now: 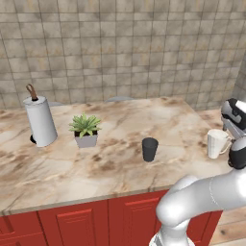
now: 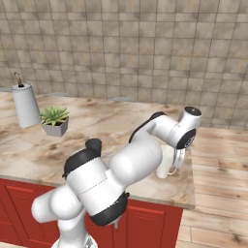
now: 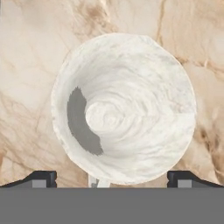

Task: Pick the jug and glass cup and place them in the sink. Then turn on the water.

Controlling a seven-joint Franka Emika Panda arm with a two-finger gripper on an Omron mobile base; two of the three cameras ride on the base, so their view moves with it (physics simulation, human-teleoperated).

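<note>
Jug beside my open claw.
My gripper (image 3: 112,180) hangs jaws apart beside the upright jug (image 3: 124,109), near the counter's (image 1: 110,163) right edge.

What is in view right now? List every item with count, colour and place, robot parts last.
jug: one, pale whitish, upright near the counter's right end, beside the hand; the hand view looks down into its mouth.
glass cup: one, dark grey, upright on the counter left of the jug, apart from it.
plant pot: one, grey square with a green plant, left of the cup.
paper-towel roll: one, white on a dark stand, at the counter's left.
counter: one, beige marble top over red cabinet fronts.
wall: grey-brown tiles behind the counter.
gripper: one, dark finger tips, open, standing either side of the jug's handle, nothing held.
</note>
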